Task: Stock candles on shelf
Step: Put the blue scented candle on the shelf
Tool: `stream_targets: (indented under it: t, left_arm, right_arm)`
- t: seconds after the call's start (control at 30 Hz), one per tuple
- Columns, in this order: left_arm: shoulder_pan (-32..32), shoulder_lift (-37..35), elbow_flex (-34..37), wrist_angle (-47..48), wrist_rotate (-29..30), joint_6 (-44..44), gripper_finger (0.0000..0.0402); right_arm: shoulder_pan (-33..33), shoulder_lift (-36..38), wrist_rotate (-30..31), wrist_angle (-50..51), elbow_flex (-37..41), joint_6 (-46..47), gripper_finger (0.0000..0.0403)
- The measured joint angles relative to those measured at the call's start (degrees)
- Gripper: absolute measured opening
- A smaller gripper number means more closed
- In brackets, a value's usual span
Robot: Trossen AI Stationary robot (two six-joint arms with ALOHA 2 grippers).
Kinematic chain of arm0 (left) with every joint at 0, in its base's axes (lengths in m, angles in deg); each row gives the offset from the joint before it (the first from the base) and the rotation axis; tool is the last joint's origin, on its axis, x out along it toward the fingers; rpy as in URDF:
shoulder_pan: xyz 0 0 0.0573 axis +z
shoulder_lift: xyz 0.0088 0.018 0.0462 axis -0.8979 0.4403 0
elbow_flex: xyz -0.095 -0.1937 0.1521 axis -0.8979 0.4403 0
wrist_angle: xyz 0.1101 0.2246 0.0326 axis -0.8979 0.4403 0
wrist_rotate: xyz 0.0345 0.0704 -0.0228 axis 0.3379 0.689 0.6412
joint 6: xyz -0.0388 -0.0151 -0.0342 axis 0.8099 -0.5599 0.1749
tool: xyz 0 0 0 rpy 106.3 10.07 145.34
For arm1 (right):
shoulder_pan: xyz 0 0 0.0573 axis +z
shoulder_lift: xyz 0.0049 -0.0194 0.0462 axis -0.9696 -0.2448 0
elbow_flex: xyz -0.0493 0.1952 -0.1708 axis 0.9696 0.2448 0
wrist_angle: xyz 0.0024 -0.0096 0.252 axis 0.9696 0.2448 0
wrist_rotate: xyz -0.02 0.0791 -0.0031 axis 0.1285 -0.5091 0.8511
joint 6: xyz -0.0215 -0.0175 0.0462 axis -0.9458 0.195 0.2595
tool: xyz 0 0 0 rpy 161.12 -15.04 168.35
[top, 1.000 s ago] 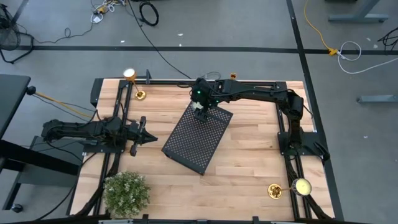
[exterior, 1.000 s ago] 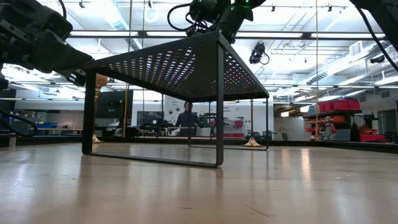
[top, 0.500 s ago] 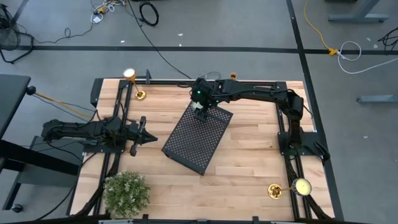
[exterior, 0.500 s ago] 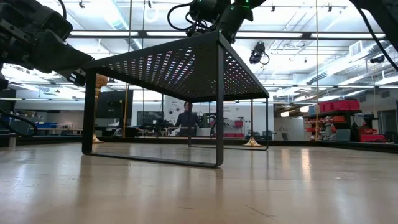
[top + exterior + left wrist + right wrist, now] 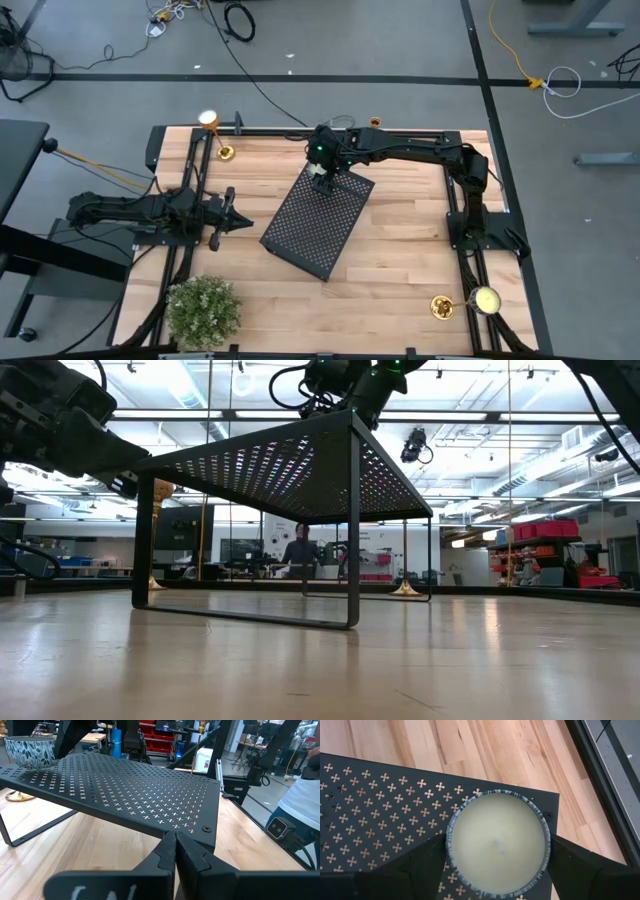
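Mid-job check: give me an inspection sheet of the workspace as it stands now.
Surface: wooden table, bare around the shelf.
Job's things: black shelf at centre, set askew; bowl candle on its far corner; gold candlesticks off the shelf, at far left, far edge and near right.
Clutter: plant, near-left corner.
Grippers: right gripper closed around the bowl candle; left gripper shut, waiting left of the shelf.
Cables: black cable and yellow cable on the floor.
Surroundings: person beyond the table.
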State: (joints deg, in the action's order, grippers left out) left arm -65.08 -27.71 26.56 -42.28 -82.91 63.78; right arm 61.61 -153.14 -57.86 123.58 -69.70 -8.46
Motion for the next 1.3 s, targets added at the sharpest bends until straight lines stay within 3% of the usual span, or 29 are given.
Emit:
stream_targets:
  t: [0.67, 1.3]
  left_arm:
    - [-0.01, -0.01, 0.0, 0.0, 0.0, 0.0, 0.0014]
    - [-0.01, -0.01, 0.0, 0.0, 0.0, 0.0, 0.0014]
  right_arm:
    - [0.0, 0.0, 0.02, -0.35, -0.02, 0.87, 0.0302]
    - [0.0, 0.02, -0.63, -0.37, -0.02, 0.57, 0.0355]
